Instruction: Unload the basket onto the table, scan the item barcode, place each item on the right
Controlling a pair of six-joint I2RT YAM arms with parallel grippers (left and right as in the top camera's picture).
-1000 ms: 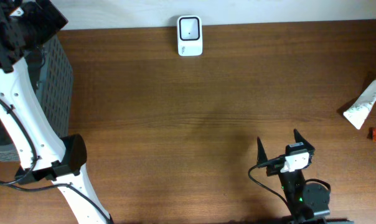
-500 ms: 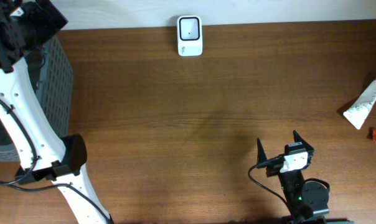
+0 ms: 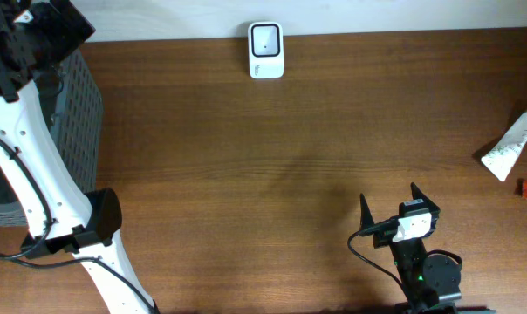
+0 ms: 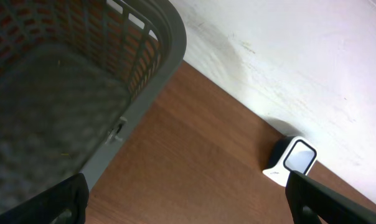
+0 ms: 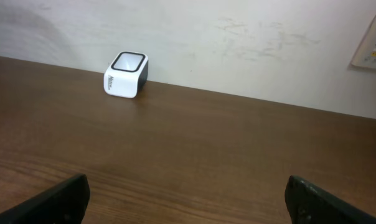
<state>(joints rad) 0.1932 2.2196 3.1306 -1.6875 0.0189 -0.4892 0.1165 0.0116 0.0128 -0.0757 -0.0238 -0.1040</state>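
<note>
Overhead: tube (image 3: pixel 512 144) lies diagonally, well right of and beyond the right gripper (image 3: pixel 389 196), the nearer one, wide open and empty.

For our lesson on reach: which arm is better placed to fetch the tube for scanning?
Right, most likely. The right gripper is open on the same side of the table as the tube; the left gripper is far across, by the basket.
</note>
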